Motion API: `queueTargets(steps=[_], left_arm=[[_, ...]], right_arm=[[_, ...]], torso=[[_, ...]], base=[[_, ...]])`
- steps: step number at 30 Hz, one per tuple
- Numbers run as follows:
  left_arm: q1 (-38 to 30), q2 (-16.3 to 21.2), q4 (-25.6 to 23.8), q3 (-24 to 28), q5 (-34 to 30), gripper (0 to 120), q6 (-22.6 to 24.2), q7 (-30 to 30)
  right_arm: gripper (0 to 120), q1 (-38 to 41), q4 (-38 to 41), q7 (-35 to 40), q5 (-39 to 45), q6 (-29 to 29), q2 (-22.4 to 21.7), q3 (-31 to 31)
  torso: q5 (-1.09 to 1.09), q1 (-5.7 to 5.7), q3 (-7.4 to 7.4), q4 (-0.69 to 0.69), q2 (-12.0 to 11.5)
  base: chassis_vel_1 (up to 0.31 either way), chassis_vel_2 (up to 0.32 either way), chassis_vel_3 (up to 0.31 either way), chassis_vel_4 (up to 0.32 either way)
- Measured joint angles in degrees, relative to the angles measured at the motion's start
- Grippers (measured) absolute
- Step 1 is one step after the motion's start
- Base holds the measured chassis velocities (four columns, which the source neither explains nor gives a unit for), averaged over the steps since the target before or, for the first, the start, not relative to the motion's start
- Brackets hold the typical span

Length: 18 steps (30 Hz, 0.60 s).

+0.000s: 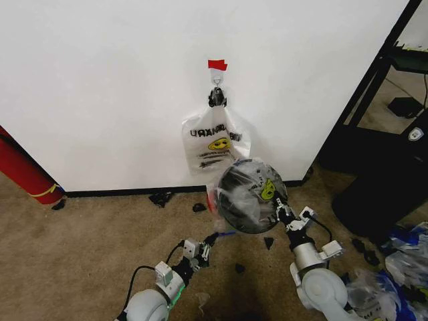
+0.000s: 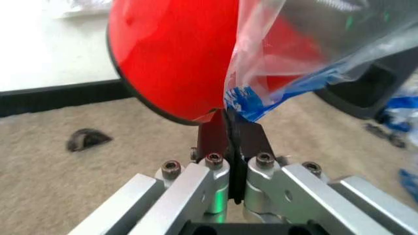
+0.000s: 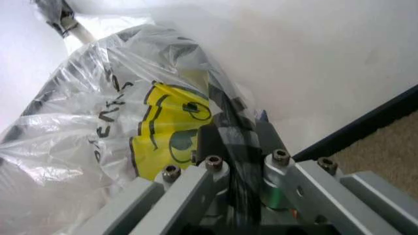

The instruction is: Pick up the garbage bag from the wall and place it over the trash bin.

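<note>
Both grippers, left [image 1: 208, 245] and right [image 1: 282, 212], clamped shut on garbage bag [image 1: 249, 190] plastic stretched over tilted, lifted trash bin [image 1: 246, 198], just before white wall [image 1: 100, 80] where similar bag [image 1: 212, 144] hangs from hook [image 1: 217, 80].

Red cylinder [image 1: 25, 172] leans at the wall; dark scraps [image 1: 160, 198], perhaps debris, dot the carpet [image 1: 87, 247].
</note>
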Motion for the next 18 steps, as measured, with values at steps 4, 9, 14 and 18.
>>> queueTargets(steps=[4, 9, 14, 18], left_arm=[[0.1, -0.2, 0.2, 0.0, 0.2, 0, 0.5, -1.1], [1.0, 0.3, 0.0, -0.2, 1.8, 0, 1.0, -1.9], [2.8, 2.5, 0.4, -2.8, 7.0, 19, 1.1, -2.8], [3.7, 4.0, 0.1, -5.0, 10.9, 32, 1.7, -2.2]], right_arm=[[0, -0.1, 0.1, 0.0, 0.0, 0.0, 0.1, -0.7], [0, 0.3, -0.1, 0.0, -0.1, 0.0, 0.4, -1.3], [0, 1.4, -1.3, 0.5, 0.0, 0.1, 0.7, -1.5], [0, 2.0, -2.1, 1.0, 0.0, 0.2, 0.7, -2.0]], torso=[[0.0, 0.0, 0.0, 0.01, 0.0], [0.0, 0.0, 0.0, 0.0, 0.0], [0.0, 0.0, 0.0, 0.01, 0.0], [-0.01, 0.0, 0.0, 0.0, 0.0]], base=[[0.0, 0.0, 0.0, 0.0], [0.0, 0.0, 0.0, 0.0], [0.0, 0.0, 0.0, 0.0], [0.0, 0.0, 0.0, 0.0]])
